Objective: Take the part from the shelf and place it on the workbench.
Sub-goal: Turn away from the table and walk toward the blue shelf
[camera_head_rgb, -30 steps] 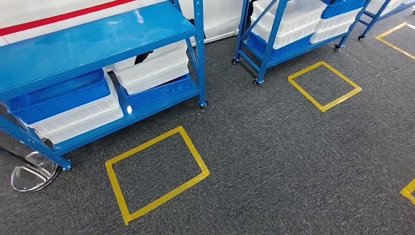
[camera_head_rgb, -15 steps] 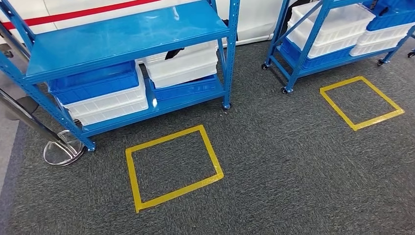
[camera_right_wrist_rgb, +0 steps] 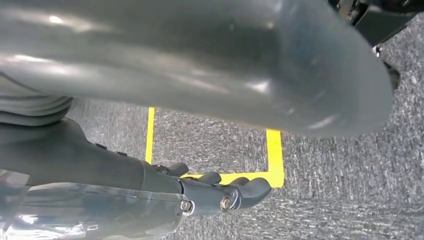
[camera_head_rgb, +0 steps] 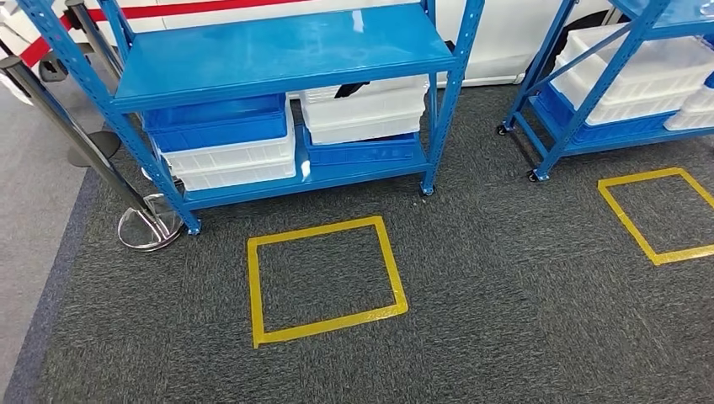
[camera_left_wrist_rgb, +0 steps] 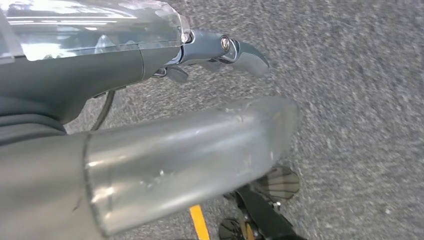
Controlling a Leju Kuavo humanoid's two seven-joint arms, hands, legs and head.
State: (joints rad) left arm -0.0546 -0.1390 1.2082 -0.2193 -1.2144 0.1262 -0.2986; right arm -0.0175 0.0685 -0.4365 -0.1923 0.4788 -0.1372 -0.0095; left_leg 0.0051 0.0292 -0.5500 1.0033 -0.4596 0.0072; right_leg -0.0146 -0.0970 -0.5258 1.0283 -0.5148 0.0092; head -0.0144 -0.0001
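A blue metal shelf point(camera_head_rgb: 278, 50) stands ahead in the head view. Its lower level carries stacked blue and white bins point(camera_head_rgb: 223, 147) on the left and a white bin point(camera_head_rgb: 366, 114) on a blue one at the right. Something dark point(camera_head_rgb: 349, 89) pokes out over the white bin's rim; I cannot tell what it is. My left hand point(camera_left_wrist_rgb: 150, 65) hangs over the carpet with its fingers point(camera_left_wrist_rgb: 240, 50) stretched out, holding nothing. My right hand point(camera_right_wrist_rgb: 150, 190) also hangs low, its fingers point(camera_right_wrist_rgb: 245, 192) loosely bent and empty, above a yellow tape corner point(camera_right_wrist_rgb: 274, 165).
A yellow taped square point(camera_head_rgb: 328, 326) marks the dark carpet in front of the shelf. A second blue shelf on wheels with white bins point(camera_head_rgb: 640, 76) stands to the right, with another taped square point(camera_head_rgb: 629, 220) before it. A chrome stanchion base point(camera_head_rgb: 147, 227) sits by the shelf's left foot.
The whole picture has shifted: my camera has turned, so the shelf and the taped square now sit nearer the middle. The things themselves have not moved.
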